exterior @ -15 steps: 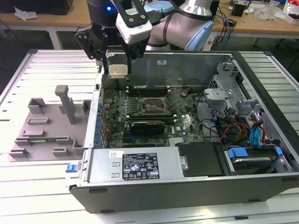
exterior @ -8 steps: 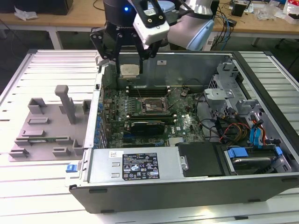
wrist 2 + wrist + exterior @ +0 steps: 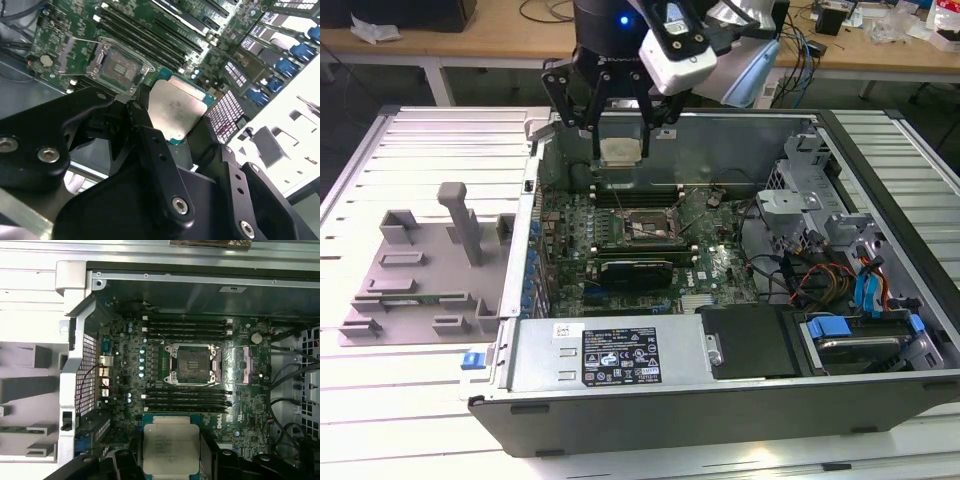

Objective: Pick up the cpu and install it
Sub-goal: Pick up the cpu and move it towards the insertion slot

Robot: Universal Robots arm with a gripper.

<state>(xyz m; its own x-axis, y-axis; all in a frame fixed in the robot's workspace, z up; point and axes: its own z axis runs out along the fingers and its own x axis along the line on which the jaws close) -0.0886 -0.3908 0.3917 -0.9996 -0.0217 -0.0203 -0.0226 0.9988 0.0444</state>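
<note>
Carrying step; black gripper (image 3: 620, 146) jaws pinching flat silvery square cpu (image 3: 620, 153), upper centre; seating likely needs squaring over the dark metal-framed socket (image 3: 642, 226).

Open computer case (image 3: 545, 352) beside grey tray (image 3: 425, 275)

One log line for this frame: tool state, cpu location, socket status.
tool: shut on cpu | cpu: held above motherboard, apart from socket | socket: empty | install: not yet done

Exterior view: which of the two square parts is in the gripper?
The cpu, the pale silvery square held up by the gripper. The darker socket frame sits on the motherboard.
</note>
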